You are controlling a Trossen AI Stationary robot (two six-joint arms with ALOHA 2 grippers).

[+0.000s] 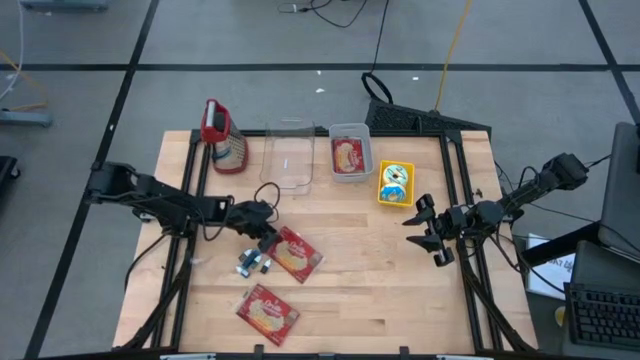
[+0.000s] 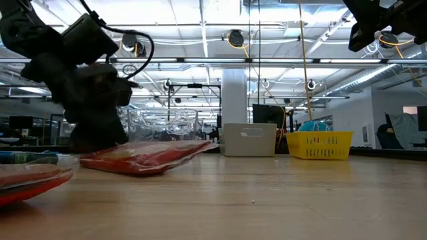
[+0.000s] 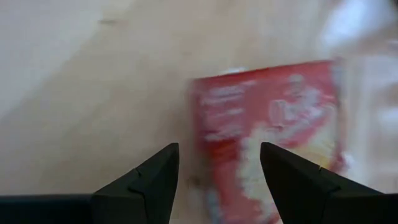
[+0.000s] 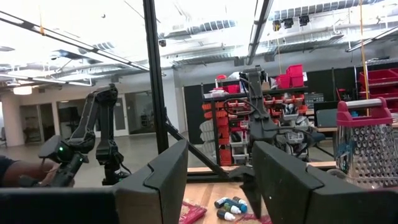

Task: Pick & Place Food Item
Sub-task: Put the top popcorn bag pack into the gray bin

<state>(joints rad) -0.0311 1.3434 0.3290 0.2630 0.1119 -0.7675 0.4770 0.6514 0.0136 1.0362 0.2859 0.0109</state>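
I had the left gripper [image 1: 262, 236] low over the table [image 1: 380, 290], a little left of the centre of the high view, with its jaws open and nothing between them; the wrist view showed both fingers [image 3: 144, 186] spread in front of the red food packet [image 1: 295, 252]. That packet lay flat on the wood just right of and below the gripper in the high view, near some small bottles [image 1: 252, 263]. I judged it to be light and soft, a thin glossy pouch (probably slippery), so I thought a pinch on one edge would work better than pressing on the middle. The right gripper [image 1: 428, 232] waited at the right side of the frame, raised, with its jaws open too. In the left wrist view the packet was blurred and cut off at the lower edge, so I could not read its label.
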